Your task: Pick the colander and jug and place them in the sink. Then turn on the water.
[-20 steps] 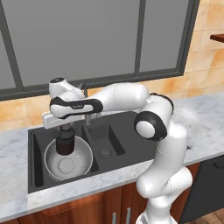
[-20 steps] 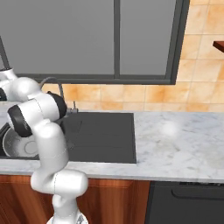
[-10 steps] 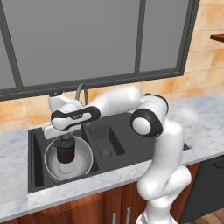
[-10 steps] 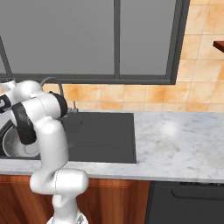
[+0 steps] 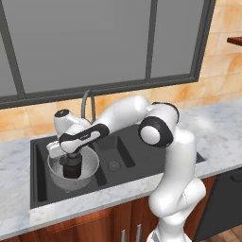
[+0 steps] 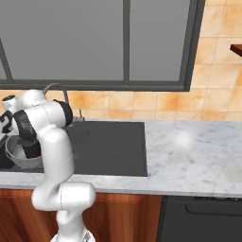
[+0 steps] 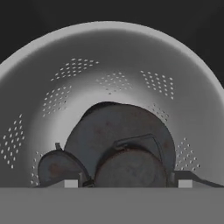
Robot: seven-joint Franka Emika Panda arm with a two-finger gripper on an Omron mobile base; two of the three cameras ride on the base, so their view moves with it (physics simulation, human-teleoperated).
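Observation:
The silver perforated colander (image 5: 90, 164) (image 7: 113, 61) sits in the left basin of the black sink (image 5: 124, 152) (image 6: 106, 142). My gripper (image 5: 71, 159) (image 7: 127, 183) reaches down into the bowl, shut on the dark lidded jug (image 5: 71, 169) (image 7: 118, 140). The jug stands upright inside the colander, low in the bowl. I cannot tell whether its base touches the metal. In the hand view the fingertips (image 7: 70, 183) flank the jug's knobbed lid. The colander's rim (image 6: 14, 153) peeks out past the arm in the right base view. The water is out of view.
A tall grey gooseneck faucet (image 5: 88, 102) (image 6: 54, 88) rises behind the sink, close to the forearm. The right basin with its round drain (image 5: 113, 165) lies beside the colander. Marble counter (image 5: 217, 127) (image 6: 189, 146) stretches to the right. Tiled wall and a window stand behind.
The arm has come down, carrying the jug from above the sink into the colander's bowl. The colander has tipped, its front rim rising.

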